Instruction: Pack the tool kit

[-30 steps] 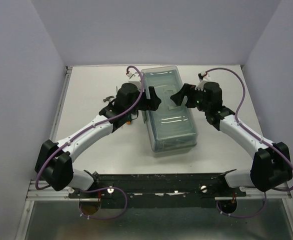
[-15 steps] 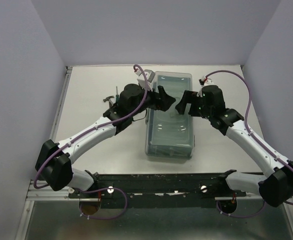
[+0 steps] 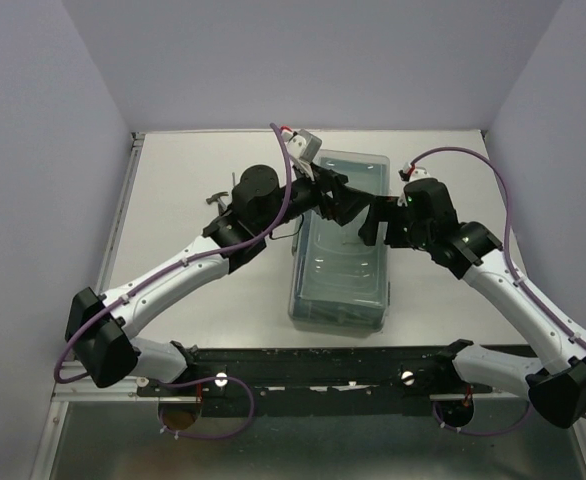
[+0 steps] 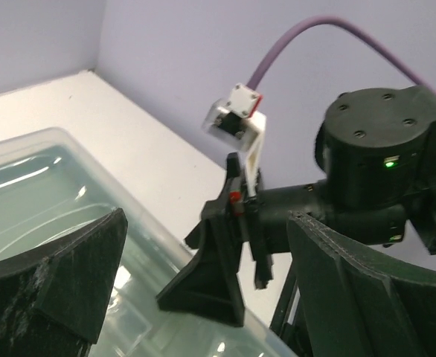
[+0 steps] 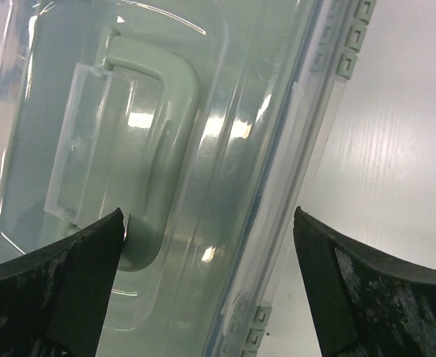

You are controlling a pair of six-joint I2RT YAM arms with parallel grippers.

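Lavender walls on three sides, a plain white tabletop (image 3: 163, 290), and both arms bolted along the near edge, reaching in toward the middle. The toolbox (image 3: 338, 290) sits mid-table with its long side running near to far, its far end close to the far edge. The big news is that it's straight now. A second ago it was skewed, with the near end kicked toward the right edge, and it's been nudged round until it's pretty much square with the table. The clear lid (image 4: 39, 193) is down. Over that same second both arms shifted to the right, so now the left gripper (image 3: 341, 198) and right gripper (image 3: 373, 220) hang over the middle of the lid, nose to nose. Both are spread wide and neither is holding a thing. The right wrist cam looks straight down at the moulded handle (image 5: 155, 149) lying flat in its recess between the open fingers, with a row of little tabs (image 5: 344, 63) along the lid's edge. Off toward the left edge at about the same depth, a small tool (image 3: 216, 198) pokes out from behind the left arm. It's on the table, outside the box, and too tiny for me to say which one. My read is that the squaring-up was just setup. With something still out, that lid has to come up before this counts as packed. I can't tell if it's latched.
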